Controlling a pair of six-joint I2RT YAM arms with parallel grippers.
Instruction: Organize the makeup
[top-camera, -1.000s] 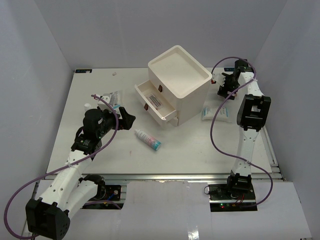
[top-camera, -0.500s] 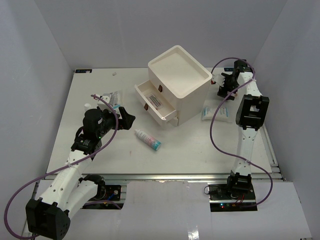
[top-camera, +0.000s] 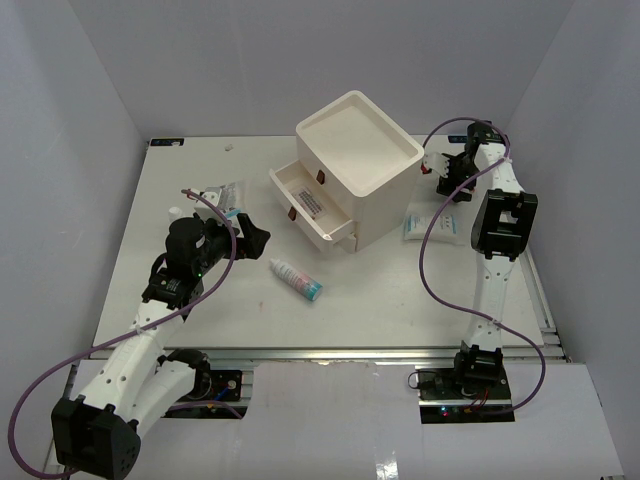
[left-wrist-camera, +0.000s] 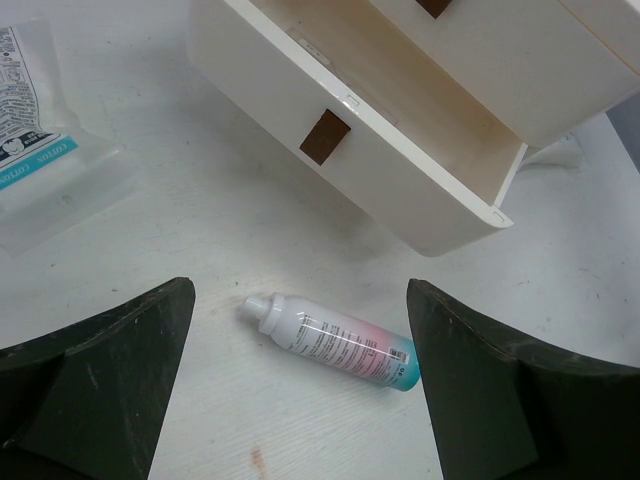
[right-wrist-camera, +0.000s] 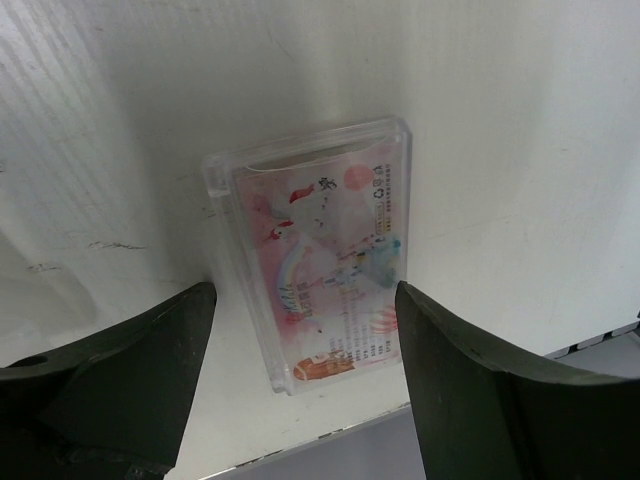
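Got my left gripper (left-wrist-camera: 298, 300) spread wide, pointing mostly forward; right gripper (right-wrist-camera: 300, 295) jaws apart too, arm stretched far out.

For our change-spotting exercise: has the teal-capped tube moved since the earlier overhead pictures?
No. The tube lies at the same spot, just below the drawer box in that view.

White-shelled left arm (top-camera: 140, 345) and right arm (top-camera: 490, 290), black joint blocks, looping purple cable (top-camera: 432, 262), dark matte wedge-shaped tool fingers (left-wrist-camera: 100, 390).
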